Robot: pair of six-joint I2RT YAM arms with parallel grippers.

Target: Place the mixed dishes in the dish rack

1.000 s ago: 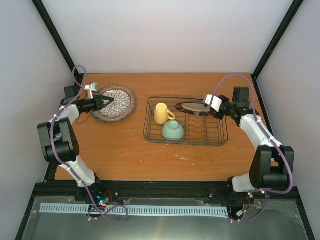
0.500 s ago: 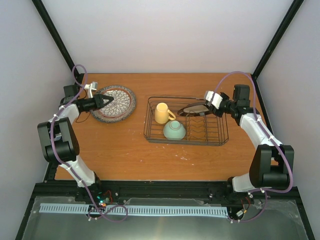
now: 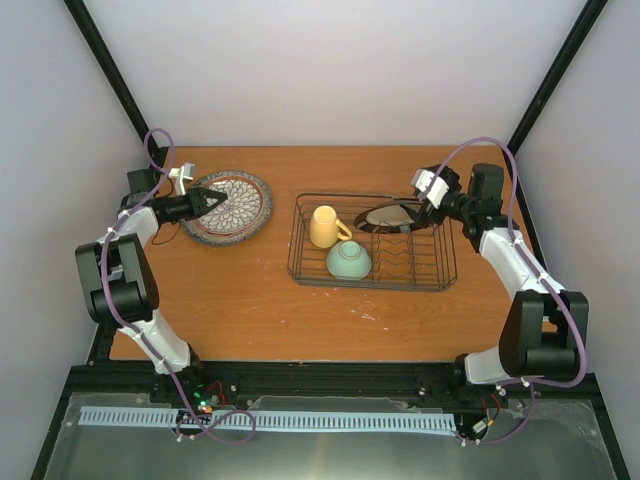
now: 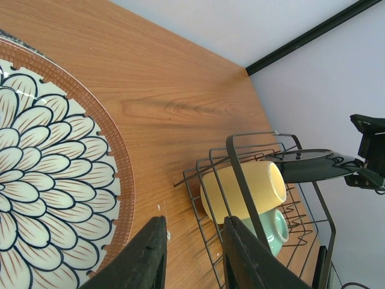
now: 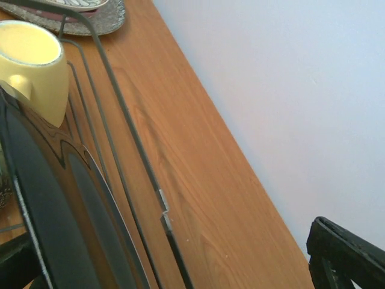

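Observation:
The black wire dish rack (image 3: pixel 372 262) sits mid-table with a yellow mug (image 3: pixel 321 226) upside down and a mint bowl (image 3: pixel 347 260) inside. A dark-rimmed plate (image 3: pixel 391 214) leans tilted among the prongs at the rack's back right. My right gripper (image 3: pixel 432 196) stands wide open just right of that plate, off it; its wrist view shows the plate's edge (image 5: pixel 54 223) and the mug (image 5: pixel 33 60). My left gripper (image 3: pixel 217 202) hovers over the brown petal-patterned plate (image 3: pixel 238 203), which lies on a grey-rimmed plate. Its fingers (image 4: pixel 150 253) stand slightly apart with nothing between them.
The stacked plates (image 4: pixel 48 174) lie at the table's back left, close to the left wall. Black frame posts rise at both back corners. Bare wood runs between the stack and the rack (image 4: pixel 240 180) and along the front edge.
My right gripper opened, let go of the dark-rimmed plate and rose a little. The plate settled lower into the rack. The left arm held still.

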